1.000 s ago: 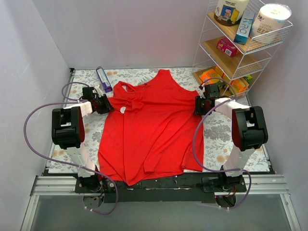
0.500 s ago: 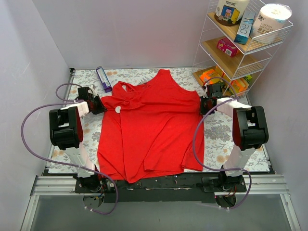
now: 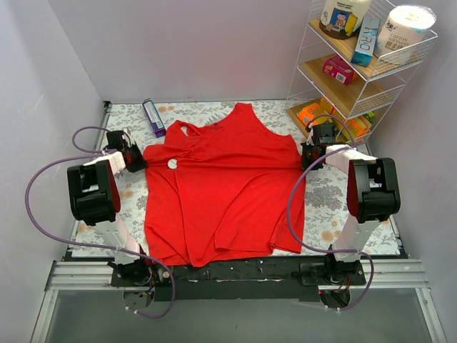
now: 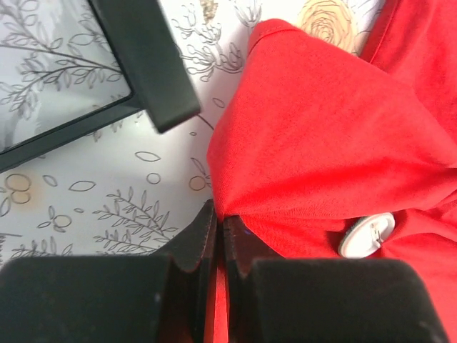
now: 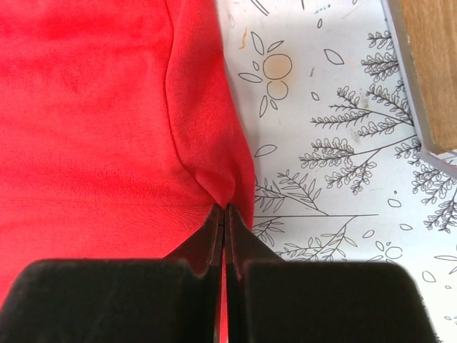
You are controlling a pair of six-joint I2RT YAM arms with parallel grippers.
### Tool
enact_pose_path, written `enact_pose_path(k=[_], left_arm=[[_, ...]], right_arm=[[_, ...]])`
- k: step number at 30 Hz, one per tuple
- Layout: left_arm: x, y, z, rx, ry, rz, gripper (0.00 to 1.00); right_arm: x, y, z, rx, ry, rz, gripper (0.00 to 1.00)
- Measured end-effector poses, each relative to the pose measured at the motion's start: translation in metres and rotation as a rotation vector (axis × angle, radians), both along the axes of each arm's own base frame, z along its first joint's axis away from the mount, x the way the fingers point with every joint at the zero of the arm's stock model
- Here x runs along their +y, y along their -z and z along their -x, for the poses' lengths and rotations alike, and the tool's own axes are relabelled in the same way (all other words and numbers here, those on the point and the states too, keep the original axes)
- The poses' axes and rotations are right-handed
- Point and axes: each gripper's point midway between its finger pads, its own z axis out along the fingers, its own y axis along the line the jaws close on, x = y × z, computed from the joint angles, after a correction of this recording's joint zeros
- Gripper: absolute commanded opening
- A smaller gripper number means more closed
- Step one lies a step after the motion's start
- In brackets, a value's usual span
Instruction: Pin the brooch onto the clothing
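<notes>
The clothing, a red tank top (image 3: 221,186), lies spread on the floral table cover with its neck toward the back. The brooch (image 3: 171,163) shows as a small round pale disc lying on the top near its left armhole; it also shows in the left wrist view (image 4: 366,234). My left gripper (image 3: 136,161) is shut on the top's left edge (image 4: 307,143), the fabric pinched between the fingertips (image 4: 220,221). My right gripper (image 3: 305,158) is shut on the top's right edge (image 5: 107,107), a fold pinched at its tips (image 5: 225,211).
A purple box (image 3: 153,117) lies at the back left. A white wire shelf (image 3: 357,71) with packets and bottles stands at the back right, its wooden board (image 5: 428,64) close to my right gripper.
Both grippers have moved outward, left to the left and right to the right, pulling the top's sides apart and flatter. The brooch has shifted slightly left with the fabric.
</notes>
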Motion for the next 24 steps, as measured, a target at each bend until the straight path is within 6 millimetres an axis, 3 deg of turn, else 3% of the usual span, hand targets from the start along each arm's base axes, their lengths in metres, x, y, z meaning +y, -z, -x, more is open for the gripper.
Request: enact_pose_path(k=[10,24], left_arm=[[0.02,-0.001,0.017,0.029,-0.071,-0.055,0.0],[0.021,-0.007,0.023,0.017,-0.079,-0.067,0.0]], right_arm=[[-0.009,0.0,0.002,0.008,0.016,0.018,0.01],[-0.014,0.0,0.007,0.03,0.018,0.036,0.01]])
